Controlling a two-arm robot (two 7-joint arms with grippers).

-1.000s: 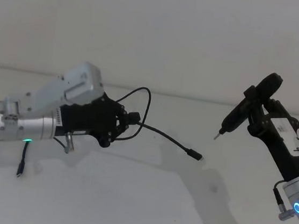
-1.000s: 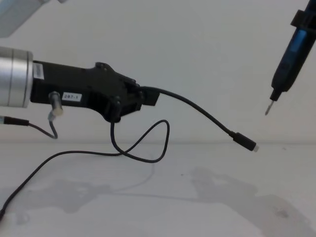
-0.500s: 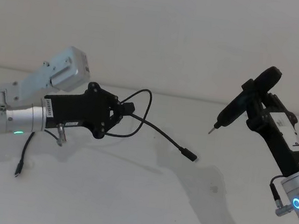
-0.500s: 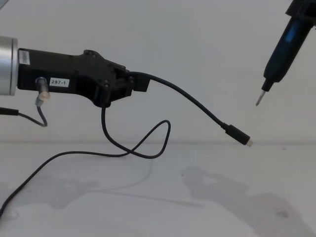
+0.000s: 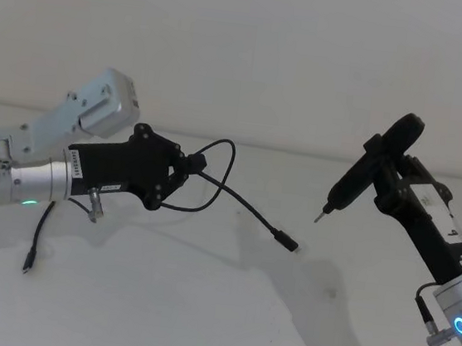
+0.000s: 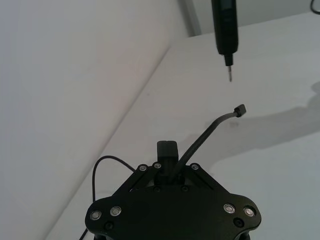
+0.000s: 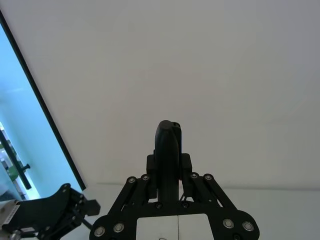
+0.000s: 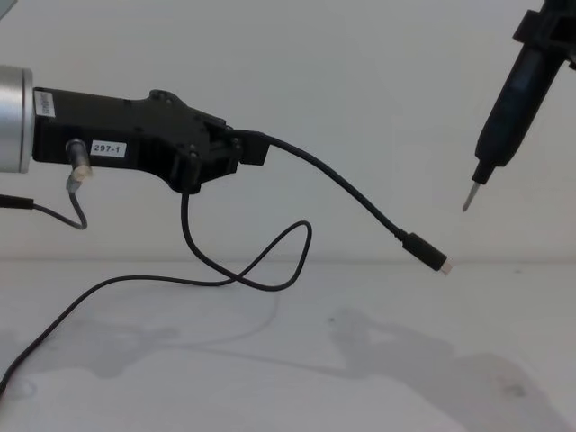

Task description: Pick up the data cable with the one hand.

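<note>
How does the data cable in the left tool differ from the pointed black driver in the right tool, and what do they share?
The data cable is thin and curves into a loop; the driver is thicker and straight. The data cable ends in a slim plug; the driver narrows to a pointed metal tip. Both are black, each clamped in a tool: left tool, right tool.
</note>
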